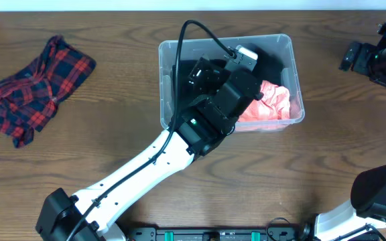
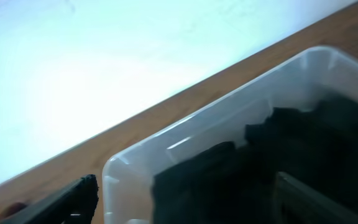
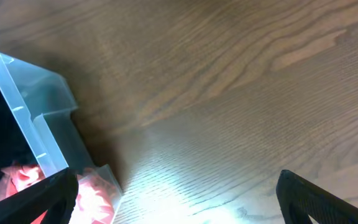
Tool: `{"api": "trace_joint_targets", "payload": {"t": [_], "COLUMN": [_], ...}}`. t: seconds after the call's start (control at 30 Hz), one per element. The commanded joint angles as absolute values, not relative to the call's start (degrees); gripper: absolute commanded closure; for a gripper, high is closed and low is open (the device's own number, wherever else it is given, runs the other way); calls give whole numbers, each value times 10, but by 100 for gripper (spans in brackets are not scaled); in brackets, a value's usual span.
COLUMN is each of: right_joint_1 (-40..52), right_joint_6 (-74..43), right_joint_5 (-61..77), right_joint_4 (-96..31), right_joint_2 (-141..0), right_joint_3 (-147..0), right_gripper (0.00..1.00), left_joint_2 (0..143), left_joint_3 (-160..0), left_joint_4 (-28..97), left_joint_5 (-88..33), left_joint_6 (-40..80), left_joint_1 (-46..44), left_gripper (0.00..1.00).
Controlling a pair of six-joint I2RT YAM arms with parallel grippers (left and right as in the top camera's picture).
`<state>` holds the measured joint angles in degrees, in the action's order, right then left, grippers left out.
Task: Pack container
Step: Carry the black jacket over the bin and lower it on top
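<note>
The container [image 1: 287, 41] is a clear plastic bin at the table's middle. It holds a black cloth [image 1: 270, 61] at the back and a pink cloth [image 1: 273, 102] at the right. My left gripper [image 1: 200, 70] hangs open over the bin's left half with nothing held. In the left wrist view the open left gripper [image 2: 185, 205] is over the black cloth [image 2: 291, 143], near a corner of the container [image 2: 185, 134]. My right gripper [image 1: 360, 59] is open and empty over bare table at the far right. The right wrist view shows the right gripper [image 3: 179, 208], the container's corner [image 3: 23, 118] and the pink cloth [image 3: 92, 199].
A red and blue plaid shirt [image 1: 35, 87] lies crumpled on the wooden table at the far left. The left arm [image 1: 139, 167] stretches from the front left across the bin's near wall. The table's far edge runs just behind the bin.
</note>
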<state>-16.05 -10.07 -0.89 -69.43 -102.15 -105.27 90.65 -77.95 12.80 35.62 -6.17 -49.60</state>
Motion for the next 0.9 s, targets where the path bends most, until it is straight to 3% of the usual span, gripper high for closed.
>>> {"api": "trace_joint_targets", "payload": {"t": [0.0,0.33,0.37,0.5,0.57,0.67,0.87], "right_joint_1": [-163,-163,-163,-163,-163,-163,-163], "right_joint_6": [-107,-107,-107,-107,-107,-107,-107], "right_joint_5": [-11,-11,-11,-11,-11,-11,-11], "right_joint_4": [-695,-695,-695,-695,-695,-695,-695], "right_joint_2": [-1016,-1016,-1016,-1016,-1016,-1016,-1016], "right_joint_3": [-1056,-1056,-1056,-1056,-1056,-1056,-1056], "right_gripper": [1,1,1,1,1,1,1], "left_joint_2": [900,900,900,902,904,911,945], "left_joint_3": [-801,-801,-801,-801,-801,-801,-801], "left_joint_4": [126,128,134,177,202,234,284], "left_joint_5": [323,318,305,234,218,182,77], "left_joint_6": [-22,-16,-16,-4,34,71,92], "left_joint_1": [-496,-496,-496,-496,-495,-489,-469], "left_gripper": [9,9,15,62,76,87,93]}}
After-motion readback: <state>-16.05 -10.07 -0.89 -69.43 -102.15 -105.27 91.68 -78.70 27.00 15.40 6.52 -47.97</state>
